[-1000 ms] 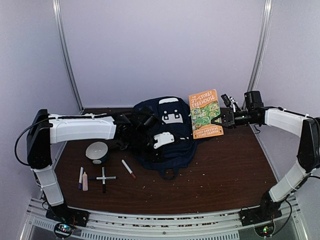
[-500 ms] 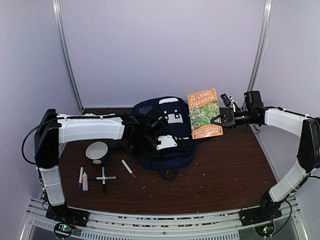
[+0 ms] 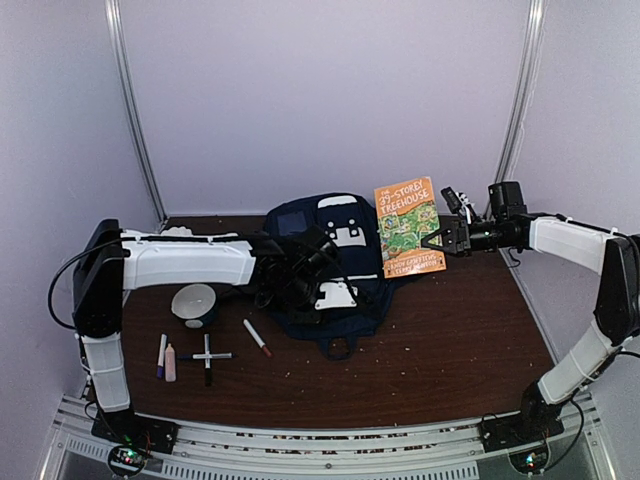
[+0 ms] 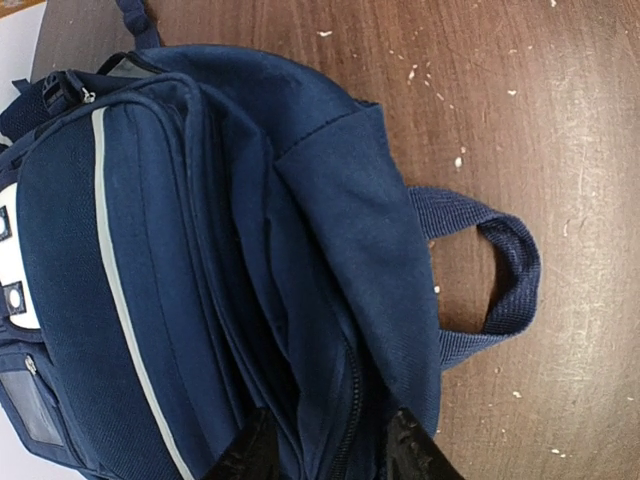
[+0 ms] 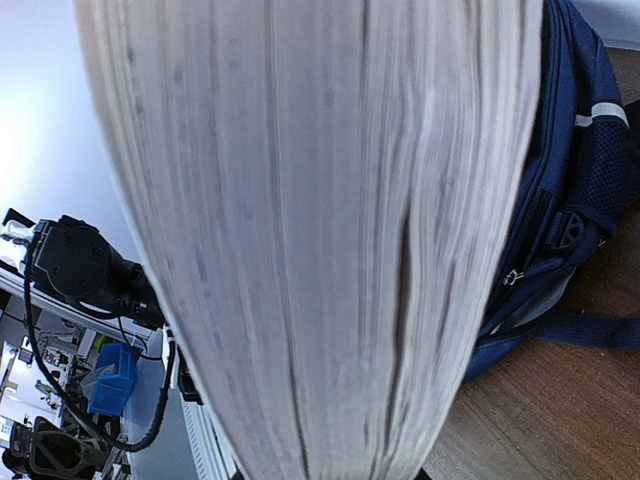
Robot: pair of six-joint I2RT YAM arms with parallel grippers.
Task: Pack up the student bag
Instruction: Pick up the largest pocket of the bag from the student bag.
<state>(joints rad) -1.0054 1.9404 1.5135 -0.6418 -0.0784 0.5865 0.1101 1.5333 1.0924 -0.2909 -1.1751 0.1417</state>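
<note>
The student bag (image 3: 335, 255) lies at the table's middle back, navy with white patches. My left gripper (image 3: 308, 268) is low over the bag's left side. In the left wrist view the bag (image 4: 150, 280) fills the left two-thirds of the frame and the left gripper (image 4: 325, 452) stands open, its fingertips (image 4: 245, 458) astride a loose fold of fabric with a zipper. My right gripper (image 3: 437, 241) is shut on an orange paperback book (image 3: 409, 228), held upright just right of the bag. The book's page edge (image 5: 320, 240) fills the right wrist view, with the bag (image 5: 575, 190) behind it.
Left of the bag sits a round white and blue object (image 3: 194, 303). Several markers lie near the front left: a red-tipped one (image 3: 257, 337), two crossed (image 3: 206, 357) and one beside a pale stick (image 3: 166, 358). The bag's carry loop (image 4: 505, 280) rests on the wood.
My left arm has reached further right over the bag, and the white plate on my left gripper has shifted right and toward the front. The right arm and book have not moved.
</note>
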